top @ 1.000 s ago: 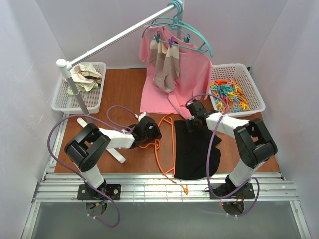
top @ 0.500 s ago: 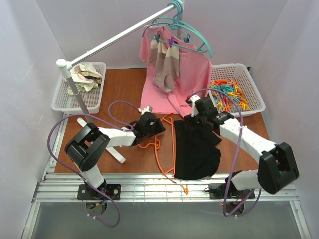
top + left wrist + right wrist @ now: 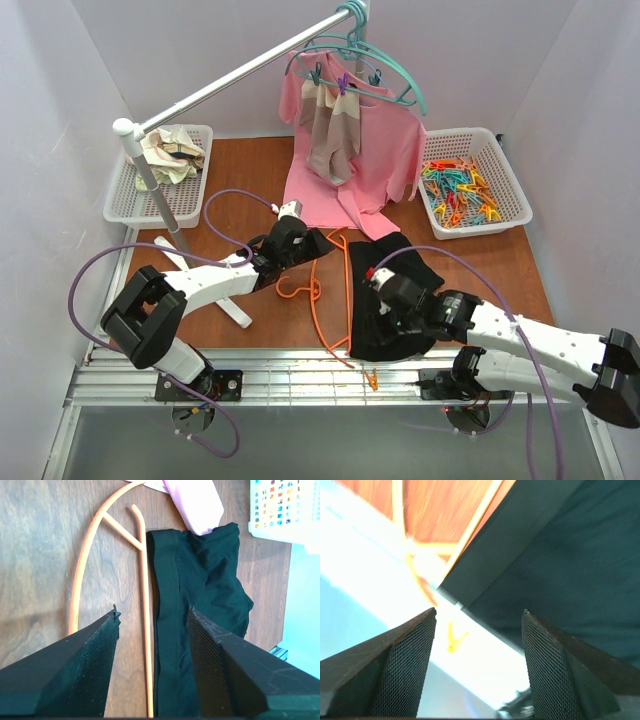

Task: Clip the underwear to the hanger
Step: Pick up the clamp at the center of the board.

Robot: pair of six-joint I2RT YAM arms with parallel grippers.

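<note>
Both pincers have just let go and stand open and empty, left gripper (image 3: 152,617) over the thin orange plastic hanger (image 3: 347,285), right gripper (image 3: 477,612) swung to 6 o'clock of the soft black cloth underwear (image 3: 405,258), which lies unclipped at the hanger's 3 o'clock, so I judge clipping comes next.

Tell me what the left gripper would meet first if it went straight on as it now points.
Probably the hanger: its straight bar lies ahead of the open left gripper, the underwear edge just beside it. Depth is unclear.
</note>
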